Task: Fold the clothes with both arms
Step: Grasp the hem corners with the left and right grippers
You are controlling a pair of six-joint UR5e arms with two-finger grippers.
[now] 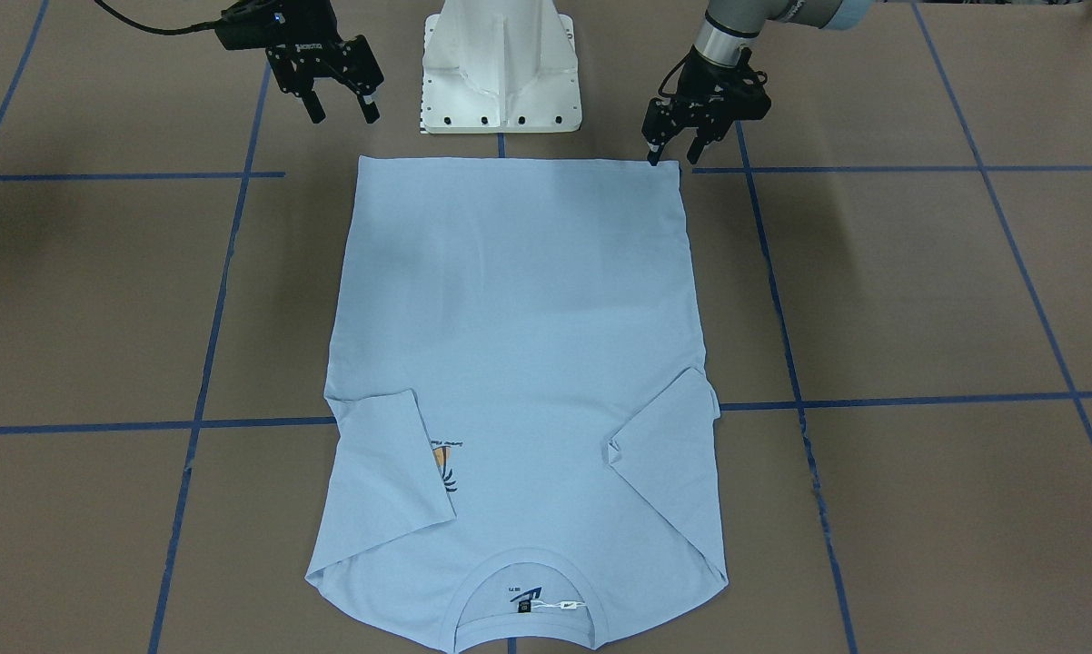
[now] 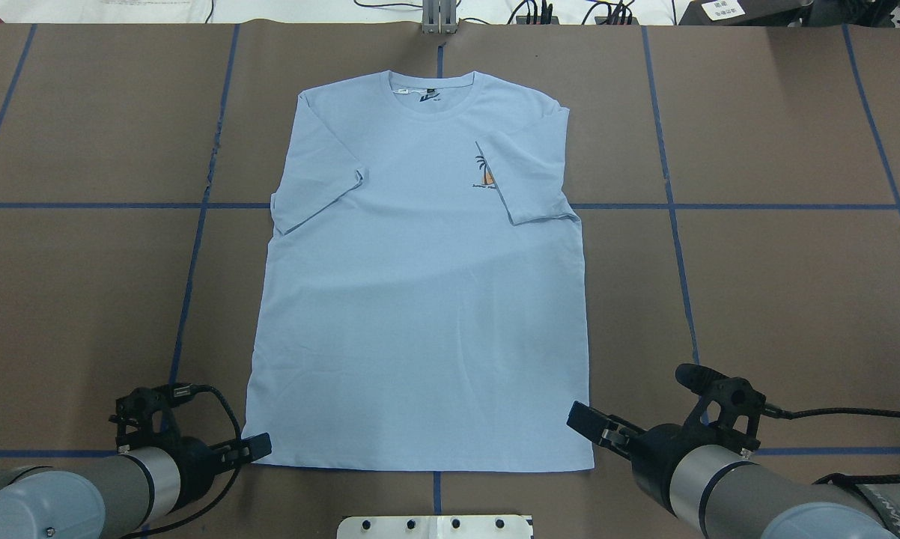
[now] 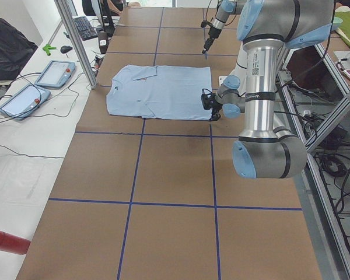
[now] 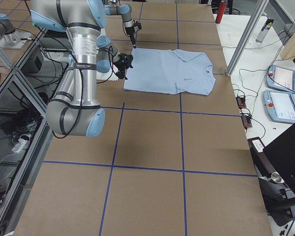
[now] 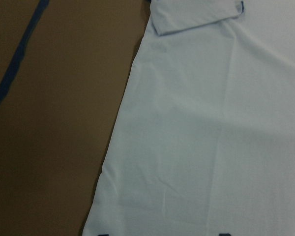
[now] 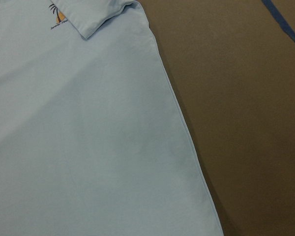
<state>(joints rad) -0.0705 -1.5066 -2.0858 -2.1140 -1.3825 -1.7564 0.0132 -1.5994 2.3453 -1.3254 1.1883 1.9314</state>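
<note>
The light blue T-shirt (image 2: 420,299) lies flat on the brown table, collar (image 1: 528,595) away from the robot, both short sleeves folded in over the chest. The right sleeve half covers the palm print (image 2: 484,174). My left gripper (image 1: 672,153) is open at the hem's left corner, its fingertips low over the cloth edge, and nothing is gripped. My right gripper (image 1: 342,111) is open too; it hangs above the table just off the hem's right corner (image 2: 591,466), apart from the cloth. In each wrist view only the shirt (image 5: 211,123) (image 6: 88,137) and bare table show.
The white pedestal base (image 1: 501,68) stands just behind the hem's middle. Blue tape lines (image 2: 195,247) grid the brown table. Beyond the far edge are cables, tablets (image 3: 55,73) and a person (image 3: 6,46). A red cylinder (image 3: 6,241) lies off the table's left end.
</note>
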